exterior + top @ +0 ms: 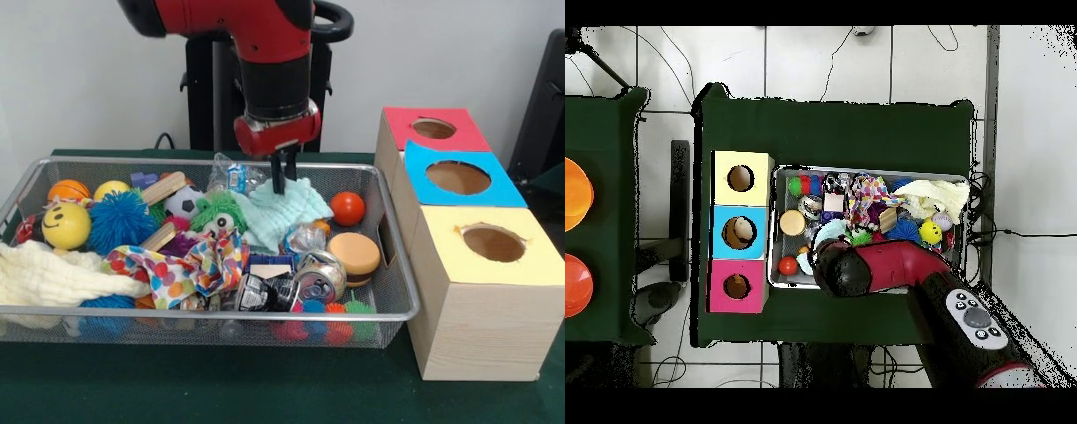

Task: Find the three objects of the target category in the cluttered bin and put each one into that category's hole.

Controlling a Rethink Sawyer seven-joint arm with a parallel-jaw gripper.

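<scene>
Tabletop (265,397): dark green cover, carrying the bin and the wooden boxes.

Arm (265,53): red and black, descending from above over the bin's far side; in the overhead view it covers the bin's far edge.

Bin (212,314): wide, shallow silver wire-mesh basket, thick rounded rim, crowded with clutter.

Boxes: three pale wood boxes in a row just beside the bin's side. Yellow-ringed hole (493,242) nearest the camera, blue-ringed hole (457,177) in the middle, red-ringed hole (433,129) farthest.

Cloths: cream cloth (53,278) draped over one corner; pale mint cloth (282,210) near the middle far side; polka-dot fabric (190,265) in front.

End effector (279,181): dark fingers drawn close together, tips down on or into the mint cloth; whether anything is held between them, I cannot tell.

Balls: blue spiky ball (119,221), yellow smiley ball (65,225), small soccer ball (183,202), orange ball (348,208).

Other: green fuzzy toy with eyes (216,212), tan round disc (354,254), metal can (318,278).

Plush animals: none identifiable in either view.
</scene>
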